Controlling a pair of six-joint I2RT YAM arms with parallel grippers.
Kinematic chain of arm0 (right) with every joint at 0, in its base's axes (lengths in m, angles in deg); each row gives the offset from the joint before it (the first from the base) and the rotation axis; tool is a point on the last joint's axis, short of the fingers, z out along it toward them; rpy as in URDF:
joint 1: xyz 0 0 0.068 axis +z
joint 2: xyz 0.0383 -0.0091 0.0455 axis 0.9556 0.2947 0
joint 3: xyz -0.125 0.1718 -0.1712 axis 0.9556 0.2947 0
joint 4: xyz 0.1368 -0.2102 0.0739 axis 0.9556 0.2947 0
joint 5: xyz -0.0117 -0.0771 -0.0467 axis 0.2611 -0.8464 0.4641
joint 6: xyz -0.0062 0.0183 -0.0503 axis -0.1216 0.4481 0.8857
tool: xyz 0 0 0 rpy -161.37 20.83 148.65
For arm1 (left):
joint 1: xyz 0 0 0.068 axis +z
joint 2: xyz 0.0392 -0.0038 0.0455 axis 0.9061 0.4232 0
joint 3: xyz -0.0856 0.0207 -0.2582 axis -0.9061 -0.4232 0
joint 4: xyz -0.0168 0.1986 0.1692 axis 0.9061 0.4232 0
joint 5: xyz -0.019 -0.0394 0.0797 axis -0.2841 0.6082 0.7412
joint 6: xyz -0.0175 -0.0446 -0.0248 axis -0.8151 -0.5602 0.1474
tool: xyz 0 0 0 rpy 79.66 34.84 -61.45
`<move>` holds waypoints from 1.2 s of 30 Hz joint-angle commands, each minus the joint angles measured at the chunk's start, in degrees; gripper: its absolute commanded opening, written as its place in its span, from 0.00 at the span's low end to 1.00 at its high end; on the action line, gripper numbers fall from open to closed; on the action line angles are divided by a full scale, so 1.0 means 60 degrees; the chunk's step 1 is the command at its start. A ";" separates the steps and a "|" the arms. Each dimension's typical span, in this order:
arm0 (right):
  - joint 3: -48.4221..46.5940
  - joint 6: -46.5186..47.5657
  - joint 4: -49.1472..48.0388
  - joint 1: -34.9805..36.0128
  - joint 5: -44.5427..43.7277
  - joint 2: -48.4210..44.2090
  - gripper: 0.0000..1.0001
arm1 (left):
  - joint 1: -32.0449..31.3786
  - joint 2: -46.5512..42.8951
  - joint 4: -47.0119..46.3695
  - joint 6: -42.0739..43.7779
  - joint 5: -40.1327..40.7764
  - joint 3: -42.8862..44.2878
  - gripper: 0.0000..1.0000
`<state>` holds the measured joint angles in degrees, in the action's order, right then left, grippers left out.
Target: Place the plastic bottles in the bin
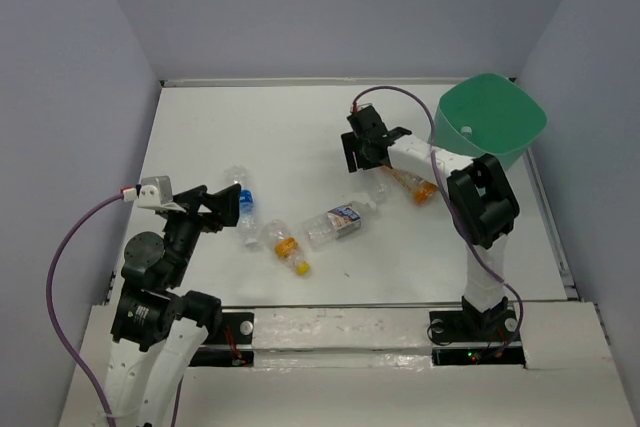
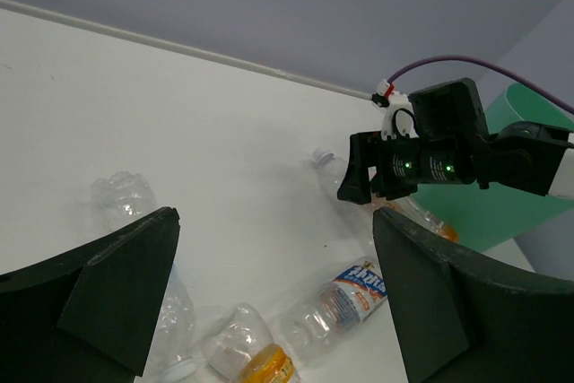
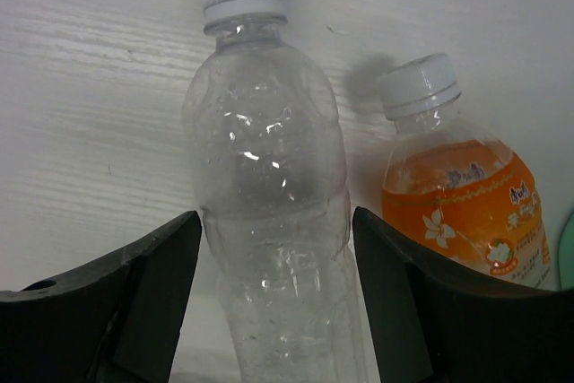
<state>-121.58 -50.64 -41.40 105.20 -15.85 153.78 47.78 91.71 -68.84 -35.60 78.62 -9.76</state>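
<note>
The mint-green bin (image 1: 490, 125) stands at the far right. My right gripper (image 1: 368, 153) is open and pointed down at a clear unlabelled bottle (image 3: 269, 221), which lies between its fingers (image 3: 126, 302) with no gap on either side. An orange-labelled bottle (image 3: 462, 208) lies just to that bottle's right (image 1: 416, 186). My left gripper (image 1: 216, 209) is open and empty, beside a blue-labelled bottle (image 1: 246, 210). An orange-labelled bottle (image 1: 288, 247) and a white-red-blue-labelled bottle (image 1: 338, 223) lie mid-table; both show in the left wrist view, the orange one (image 2: 256, 361) and the white-red-blue one (image 2: 359, 289).
Grey walls close the table (image 1: 250, 127) at the back and on both sides. The right arm's elbow (image 1: 482, 202) hangs in front of the bin. In the left wrist view the right gripper (image 2: 421, 163) and the bin (image 2: 529, 204) are at the far right.
</note>
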 commanded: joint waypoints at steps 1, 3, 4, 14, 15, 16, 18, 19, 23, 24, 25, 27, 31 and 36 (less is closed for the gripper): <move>-0.1012 0.0594 0.0165 0.0074 -0.0152 0.0470 0.73 | -0.0021 0.0204 -0.0426 0.0180 -0.0173 0.0107 0.99; -0.1349 0.0697 0.0283 0.0074 -0.0152 0.0895 0.73 | -0.0021 0.0219 -0.0411 0.0195 -0.0173 0.0107 0.99; -0.1641 0.0770 0.0298 0.0074 -0.0210 0.1027 0.73 | -0.0021 0.0219 -0.0411 0.0195 -0.0173 0.0107 0.99; -0.3795 0.1781 0.1147 0.0074 -0.0269 0.2654 0.72 | -0.0021 0.0219 -0.0426 0.0195 -0.0173 0.0107 0.99; -0.3870 0.1811 0.1147 0.0074 -0.0284 0.2698 0.66 | -0.0021 0.0219 -0.0412 0.0195 -0.0173 0.0107 0.99; -0.3957 0.1840 0.1133 0.0074 -0.0269 0.2727 0.62 | -0.0021 0.0205 -0.0411 0.0180 -0.0173 0.0107 0.99; -0.4307 0.1913 0.1133 0.0074 -0.0400 0.2699 0.52 | -0.0021 0.0190 -0.0411 0.0194 -0.0173 0.0107 0.99; -0.4397 0.1914 0.1104 0.0074 -0.0430 0.2611 0.52 | -0.0021 0.0190 -0.0411 0.0195 -0.0173 0.0107 0.99; -0.4690 0.2322 0.0358 0.0074 -0.0562 0.1298 0.52 | -0.0021 0.0175 -0.0412 0.0194 -0.0173 0.0107 0.99; -0.4734 0.2367 0.0197 0.0074 -0.0562 0.0973 0.55 | -0.0021 0.0175 -0.0426 0.0195 -0.0173 0.0107 0.99; -0.4691 0.2411 -0.0022 0.0074 -0.0577 0.0593 0.55 | -0.0021 0.0175 -0.0412 0.0180 -0.0173 0.0107 0.99; -0.4282 0.2630 -0.0929 0.0074 -0.0839 -0.0725 0.56 | -0.0021 0.0131 -0.0426 0.0180 -0.0173 0.0107 0.99; -0.2908 0.2779 -0.2715 -0.0712 -0.1892 -0.2893 0.56 | -0.0021 -0.0029 -0.0441 0.0165 -0.0173 0.0093 0.99; -0.1529 0.1668 -0.3495 -0.2837 -0.2656 -0.4712 0.55 | -0.0064 -0.0337 -0.0411 0.0122 -0.0100 0.0093 0.99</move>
<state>-136.84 -35.99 -54.10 98.75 -24.13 130.85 47.75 91.53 -68.84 -35.58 78.40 -9.76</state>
